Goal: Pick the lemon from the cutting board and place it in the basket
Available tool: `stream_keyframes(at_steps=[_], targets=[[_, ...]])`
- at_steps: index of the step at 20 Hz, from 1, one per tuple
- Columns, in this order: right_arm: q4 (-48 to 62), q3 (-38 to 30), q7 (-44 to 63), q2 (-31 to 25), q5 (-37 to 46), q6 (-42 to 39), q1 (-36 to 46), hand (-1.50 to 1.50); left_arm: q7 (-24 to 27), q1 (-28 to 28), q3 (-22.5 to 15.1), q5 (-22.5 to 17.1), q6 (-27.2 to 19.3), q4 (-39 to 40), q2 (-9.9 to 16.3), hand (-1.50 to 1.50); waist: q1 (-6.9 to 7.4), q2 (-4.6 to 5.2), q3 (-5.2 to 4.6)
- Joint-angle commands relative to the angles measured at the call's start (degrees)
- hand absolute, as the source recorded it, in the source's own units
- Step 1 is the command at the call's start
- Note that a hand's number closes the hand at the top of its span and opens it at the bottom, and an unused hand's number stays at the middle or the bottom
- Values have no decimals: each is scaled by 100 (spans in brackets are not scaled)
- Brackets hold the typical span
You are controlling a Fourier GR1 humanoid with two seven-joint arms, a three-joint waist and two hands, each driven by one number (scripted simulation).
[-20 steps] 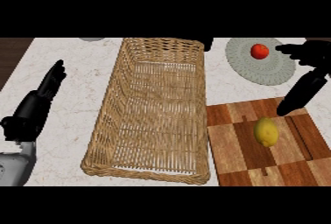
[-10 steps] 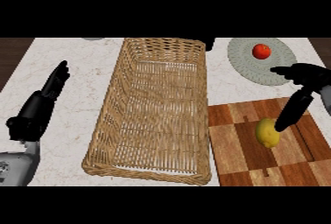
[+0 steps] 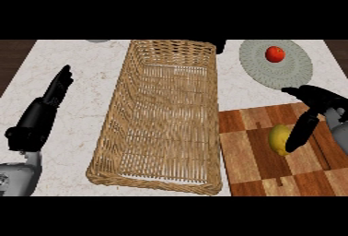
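A yellow lemon (image 3: 278, 138) lies on the checkered wooden cutting board (image 3: 258, 166) at the right. My right hand (image 3: 314, 107) comes in from the right edge, its straight thumb (image 3: 301, 132) pointing down and lying against the lemon's right side, partly covering it; the fingers point left above the fruit. The long wicker basket (image 3: 163, 115) stands in the middle with nothing in it. My left hand (image 3: 42, 114) rests open at the left, fingers up, well clear of the basket.
A grey round plate (image 3: 279, 69) at the back right carries a small red fruit (image 3: 275, 53). The marble counter (image 3: 81, 78) shows on both sides of the basket. Dark objects peek in at the top edge behind the basket.
My right hand has come down and toward me from over the plate to the lemon's right side. The lemon has stayed on the board. The left hand has barely shifted.
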State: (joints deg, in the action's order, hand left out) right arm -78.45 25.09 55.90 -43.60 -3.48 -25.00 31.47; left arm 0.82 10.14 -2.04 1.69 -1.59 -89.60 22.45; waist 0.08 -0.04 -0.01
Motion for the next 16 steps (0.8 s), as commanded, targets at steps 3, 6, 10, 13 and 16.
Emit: stream_keyframes(at_steps=[3,6,10,13,16], targets=[[-218,-281,297,313,577,-88,-396,-150,-53,204,252,4,221,172,-72,0,-18,1,0],[-166,-502,-114,268,896,-234,-470,-150,77,219,416,-51,448,322,-14,0,-10,3,0],[-413,-356,-28,623,1324,170,-923,-150,-656,392,308,141,261,-236,-120,0,-32,-8,2],[-162,-654,-373,520,1509,-83,-962,-150,69,-283,437,179,427,-159,-119,0,-8,-2,0],[140,-833,-382,1095,1759,2,-837,-150,-279,344,384,290,438,-14,-309,0,-6,6,1]])
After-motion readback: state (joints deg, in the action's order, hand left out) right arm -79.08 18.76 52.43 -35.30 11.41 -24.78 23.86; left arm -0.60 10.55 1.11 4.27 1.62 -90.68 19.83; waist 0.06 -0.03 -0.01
